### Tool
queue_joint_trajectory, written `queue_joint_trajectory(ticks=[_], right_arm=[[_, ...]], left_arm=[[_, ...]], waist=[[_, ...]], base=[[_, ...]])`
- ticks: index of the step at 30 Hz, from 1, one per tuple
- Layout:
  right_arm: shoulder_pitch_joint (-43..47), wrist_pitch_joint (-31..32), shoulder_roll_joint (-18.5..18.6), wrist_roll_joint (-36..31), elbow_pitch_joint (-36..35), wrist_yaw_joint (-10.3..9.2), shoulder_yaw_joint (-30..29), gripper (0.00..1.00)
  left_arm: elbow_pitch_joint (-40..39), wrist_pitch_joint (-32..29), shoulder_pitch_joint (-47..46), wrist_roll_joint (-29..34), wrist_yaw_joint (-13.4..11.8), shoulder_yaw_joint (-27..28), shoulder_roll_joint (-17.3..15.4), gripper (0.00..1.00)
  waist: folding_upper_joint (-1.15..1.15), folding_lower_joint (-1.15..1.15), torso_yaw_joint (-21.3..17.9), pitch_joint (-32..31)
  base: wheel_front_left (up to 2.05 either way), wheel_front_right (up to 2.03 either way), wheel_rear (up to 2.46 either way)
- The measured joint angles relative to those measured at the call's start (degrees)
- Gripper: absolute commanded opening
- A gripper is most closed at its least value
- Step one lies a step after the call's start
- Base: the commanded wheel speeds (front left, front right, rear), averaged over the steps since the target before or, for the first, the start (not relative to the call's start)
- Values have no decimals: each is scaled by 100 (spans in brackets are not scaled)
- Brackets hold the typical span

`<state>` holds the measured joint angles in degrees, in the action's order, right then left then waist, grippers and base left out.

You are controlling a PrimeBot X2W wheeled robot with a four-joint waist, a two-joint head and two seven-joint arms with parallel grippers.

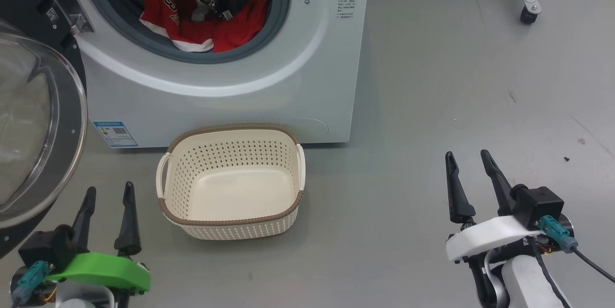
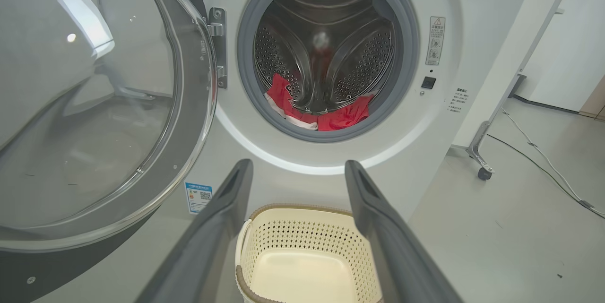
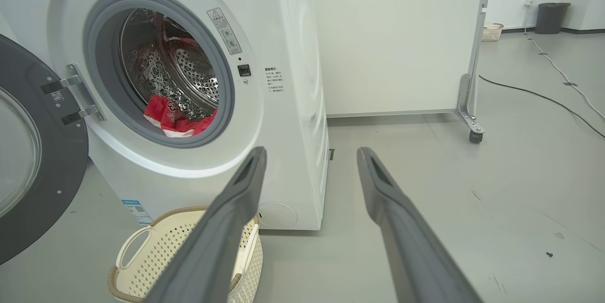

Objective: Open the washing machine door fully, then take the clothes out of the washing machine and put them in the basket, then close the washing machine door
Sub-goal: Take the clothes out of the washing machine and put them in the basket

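Observation:
The white washing machine stands ahead with its round glass door swung open to the left. Red clothes with white trim lie at the bottom of the steel drum, against the grey rubber ring. The cream basket sits on the floor in front of the machine, with nothing in it. My left gripper is open, low at the left beside the basket and below the door. Far out to the right over bare floor, my right gripper is open too. The wrist views show the clothes, door and basket.
A white partition on castor wheels stands to the right of the machine. Cables run over the grey floor further right. A dark bin and a small basket stand far back.

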<state>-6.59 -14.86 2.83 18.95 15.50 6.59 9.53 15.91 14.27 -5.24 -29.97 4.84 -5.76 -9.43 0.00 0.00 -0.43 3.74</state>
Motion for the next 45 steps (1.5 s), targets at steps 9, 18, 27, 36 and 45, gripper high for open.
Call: queue_joint_trajectory(ticks=[9,18,27,36,45], right_arm=[[0,0,-1,-114,32,0,20,100],[1,0,-1,-140,35,1,20,100],[1,0,-1,-145,40,4,18,100],[1,0,-1,-146,58,7,26,100],[2,0,-2,-146,89,7,54,100]], left_arm=[[-21,0,85,32,-1,0,67,100],[-54,0,98,32,-1,1,103,100],[-78,1,120,30,0,-2,118,100],[-168,1,175,-13,27,-47,127,100],[-178,1,182,-13,52,-37,125,100]], waist=[[0,0,-5,-32],[0,0,-14,-43],[0,0,-16,-22],[0,0,-17,-25],[0,0,-14,-41]], base=[[0,0,0],[0,0,0],[0,0,0],[17,-17,0],[45,-45,0]])
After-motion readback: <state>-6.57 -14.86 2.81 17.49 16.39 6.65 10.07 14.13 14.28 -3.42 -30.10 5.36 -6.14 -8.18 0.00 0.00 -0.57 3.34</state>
